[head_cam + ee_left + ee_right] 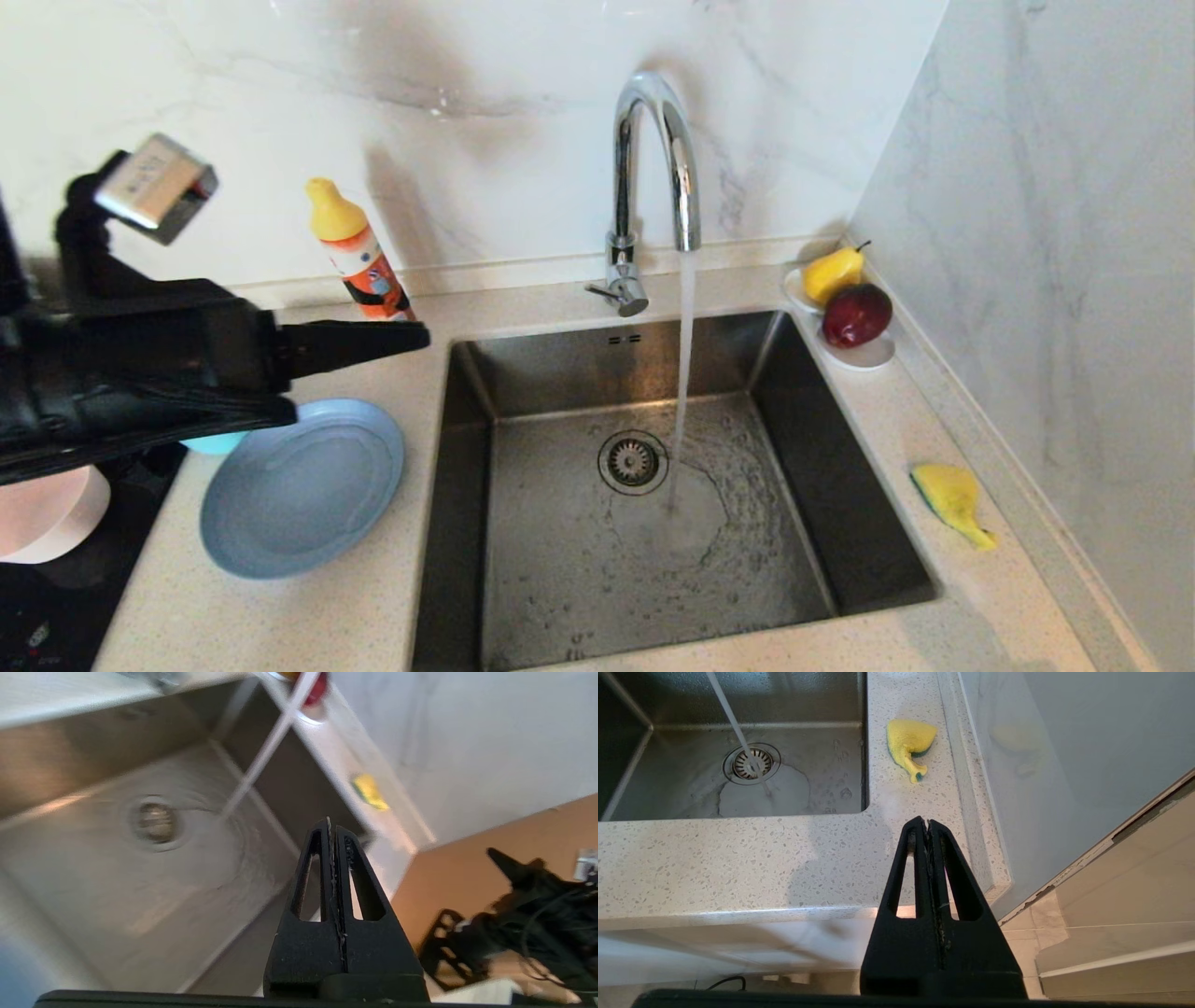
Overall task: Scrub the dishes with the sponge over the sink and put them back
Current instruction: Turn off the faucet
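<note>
A grey-blue plate lies on the counter left of the sink. A pale pink bowl sits at the left edge, and a sliver of the teal bowl shows under my left arm. My left gripper is shut and empty, raised above the plate and pointing toward the sink; in its wrist view the basin shows beyond the gripper. The yellow sponge rests on the counter right of the sink. My right gripper is shut, empty, held off the counter's front edge, short of the sponge.
Water runs from the chrome tap onto the sink floor near the drain strainer. A yellow-capped orange bottle stands behind the plate. A white saucer with a pear and an apple sits at the back right corner. A marble wall bounds the right.
</note>
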